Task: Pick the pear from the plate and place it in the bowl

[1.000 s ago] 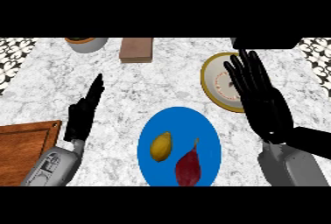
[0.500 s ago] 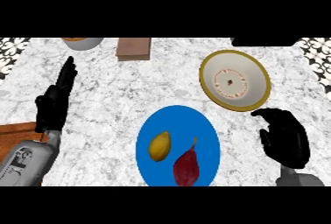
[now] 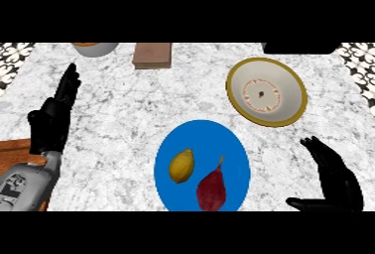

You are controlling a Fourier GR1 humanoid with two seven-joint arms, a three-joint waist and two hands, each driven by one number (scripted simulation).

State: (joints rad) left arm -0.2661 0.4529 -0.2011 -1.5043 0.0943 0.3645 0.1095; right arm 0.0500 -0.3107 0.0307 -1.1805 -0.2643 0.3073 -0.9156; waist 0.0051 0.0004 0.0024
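The right hand (image 3: 336,182) sits at about four o'clock in the head view, low on the counter (image 3: 147,109). Its fingers (image 3: 320,155) are straight and spread a little, pointing toward eleven o'clock, with the thumb (image 3: 304,203) stuck out sideways toward nine o'clock; they hold nothing. The hand is apart from the blue plate (image 3: 209,136), just off the plate's right rim.

The left hand (image 3: 51,121) stands at nine o'clock, edge-on, its fingers (image 3: 69,82) straight and close together, pointing up toward twelve to one o'clock, empty. Its grey forearm (image 3: 22,186) comes in from the lower left corner, over a brown wooden board (image 3: 15,146) at the left edge.

The pear (image 3: 181,165), yellow, lies on the left half of the blue plate, near six o'clock in the view. Its long axis runs nearly twelve to six, the narrower end tipped slightly toward one o'clock. Just beside it on the right lies a dark red, pointed vegetable (image 3: 212,191), its thin tip aimed at twelve o'clock.

The bowl (image 3: 266,92), gold-rimmed with a pale inside, stands at two o'clock from the plate, apart from it. A brown block (image 3: 152,54) and a grey cup (image 3: 93,48) sit along the far edge.
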